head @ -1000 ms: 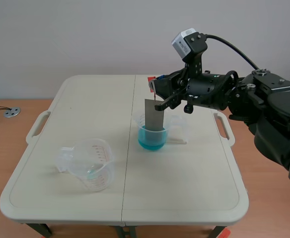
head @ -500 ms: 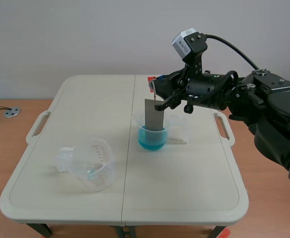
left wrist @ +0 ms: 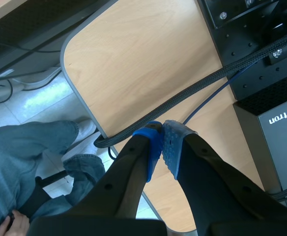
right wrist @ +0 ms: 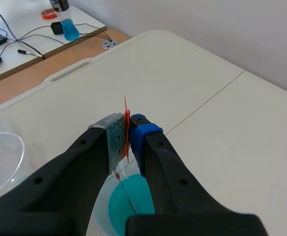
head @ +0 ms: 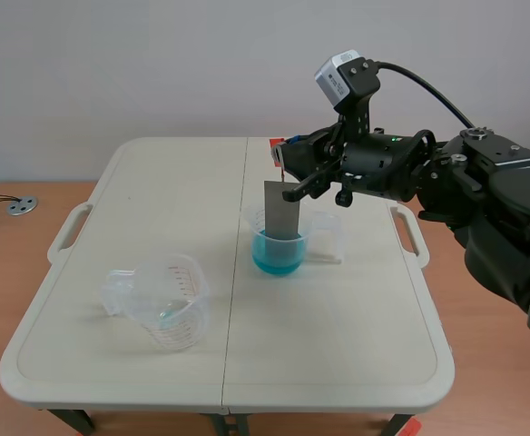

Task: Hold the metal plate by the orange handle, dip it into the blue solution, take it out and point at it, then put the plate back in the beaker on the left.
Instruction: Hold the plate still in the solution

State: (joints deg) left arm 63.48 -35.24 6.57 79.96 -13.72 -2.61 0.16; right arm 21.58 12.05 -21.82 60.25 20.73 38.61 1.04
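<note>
A grey metal plate (head: 281,209) hangs upright with its lower edge inside the beaker of blue solution (head: 277,251) near the table's middle. My right gripper (head: 281,169) is shut on the plate's thin orange handle (right wrist: 127,130), directly above that beaker (right wrist: 126,205). A clear measuring beaker (head: 168,299) stands at the front left of the table, apparently holding no liquid; its rim (right wrist: 1,157) shows beside the right gripper. My left gripper (left wrist: 162,141) is shut on nothing, off the table over a wooden desk.
The white folding table (head: 111,218) has a centre seam and side handles. The clear beaker (head: 324,229) stands to the front left of the blue one. In the left wrist view a black cable (left wrist: 192,93), black equipment and a seated person's legs (left wrist: 30,152) appear.
</note>
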